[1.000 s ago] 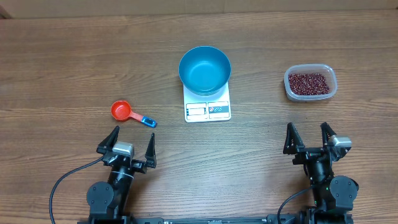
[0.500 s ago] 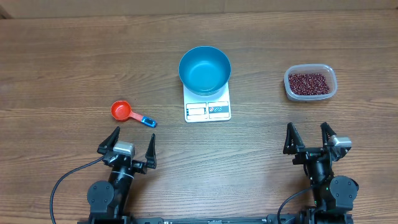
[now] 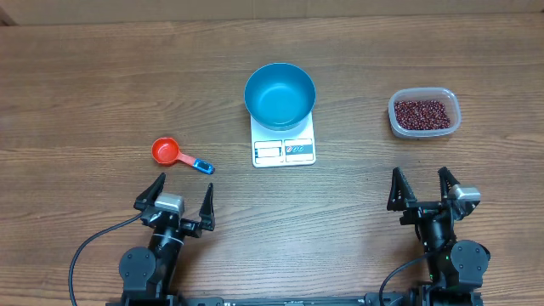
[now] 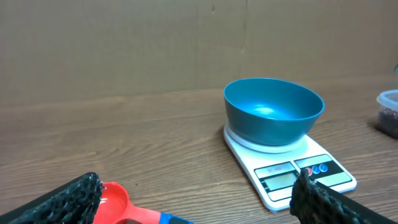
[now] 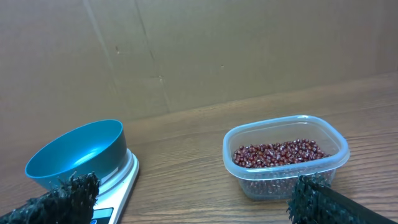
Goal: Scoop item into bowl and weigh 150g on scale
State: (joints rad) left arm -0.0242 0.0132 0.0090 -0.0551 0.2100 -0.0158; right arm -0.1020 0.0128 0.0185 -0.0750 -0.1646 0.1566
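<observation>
Waiting with both sets of jaws spread wide and nothing in them.
From overhead, my left gripper (image 3: 184,182) and right gripper (image 3: 418,172) sit at the near edge of the wooden table (image 3: 85,85), jaws apart. The blue bowl (image 3: 280,93) stands on the white scale (image 3: 284,150) at centre. A red scoop (image 3: 167,152) lies left of it, just ahead of my left gripper, and a clear tub (image 3: 424,130) of dark red beans (image 3: 422,112) stands to the right, ahead of my right gripper. Through my left wrist camera, the bowl rests on the scale with the display facing me, and the scoop shows low beside one finger. Through my right wrist camera, the tub of beans sits between my spread fingers, with the bowl and scale off to the left.
</observation>
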